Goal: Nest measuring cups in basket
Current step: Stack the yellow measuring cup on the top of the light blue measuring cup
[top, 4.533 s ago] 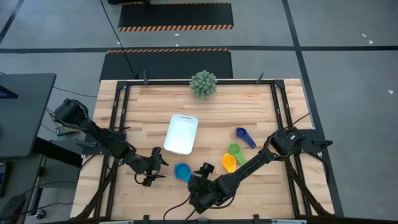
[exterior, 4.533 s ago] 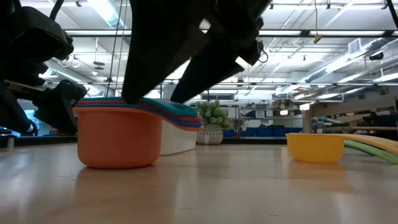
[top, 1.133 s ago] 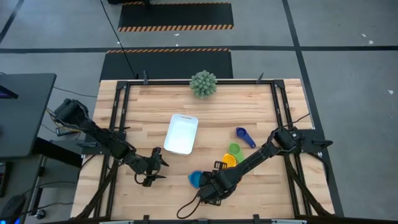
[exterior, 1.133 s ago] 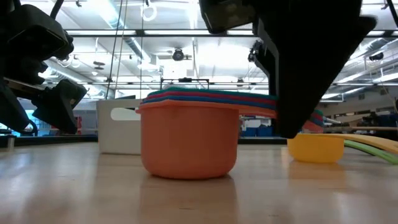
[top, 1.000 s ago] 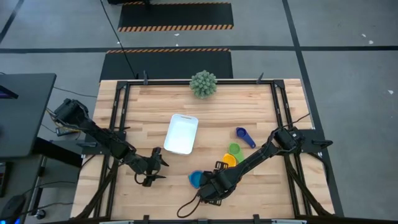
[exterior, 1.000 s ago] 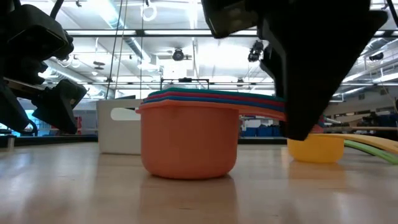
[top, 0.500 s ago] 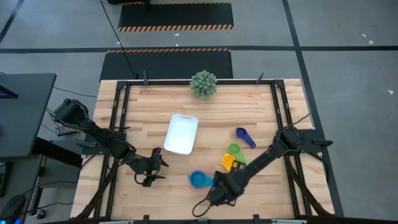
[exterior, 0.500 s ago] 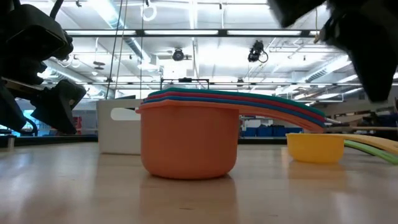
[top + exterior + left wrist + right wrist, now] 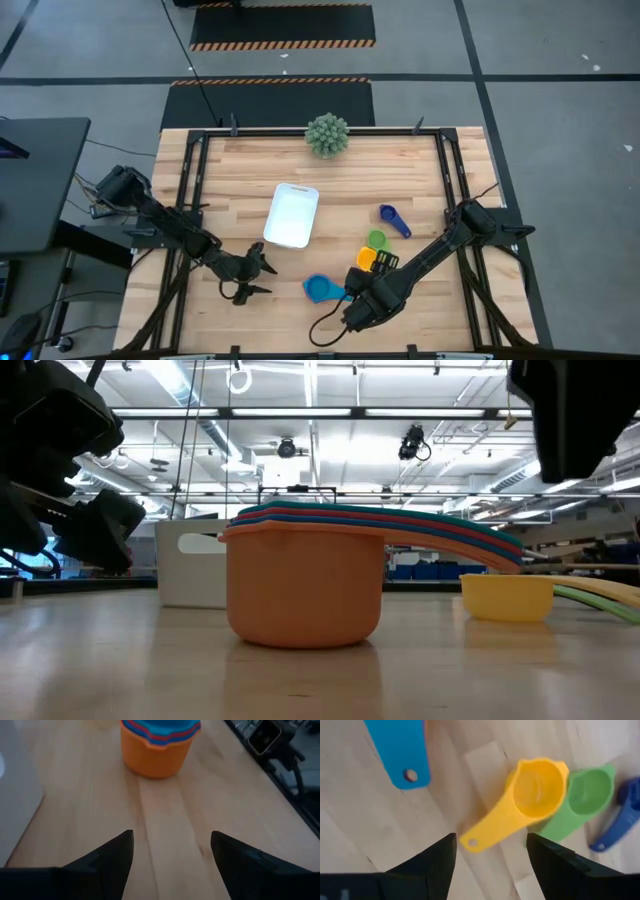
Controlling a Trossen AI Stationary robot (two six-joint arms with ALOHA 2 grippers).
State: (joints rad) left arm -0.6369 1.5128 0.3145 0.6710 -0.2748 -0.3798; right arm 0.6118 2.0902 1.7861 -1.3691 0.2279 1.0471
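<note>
A stack of nested measuring cups [image 9: 320, 289] stands on its orange base [image 9: 305, 585] near the table's near edge, handles fanning right. Three single cups lie on the table right of it: yellow [image 9: 537, 787], green [image 9: 587, 795] and dark blue [image 9: 620, 820]. The white basket [image 9: 291, 214] stands farther back at mid-table. My left gripper [image 9: 262, 275] is open, low, left of the stack [image 9: 157, 745]. My right gripper [image 9: 490, 840] is open and hovers above the yellow cup's handle [image 9: 485, 832], touching nothing.
A spiky green ball plant [image 9: 327, 135] sits at the far edge. The table's black frame rails run along the left and right sides. Bare wood lies between the basket and the stack, and along the near edge.
My right gripper has come off the stack's handles and moved up and to the right, toward the yellow cup. The stack stays where it was left. My left gripper has edged slightly toward the stack.
</note>
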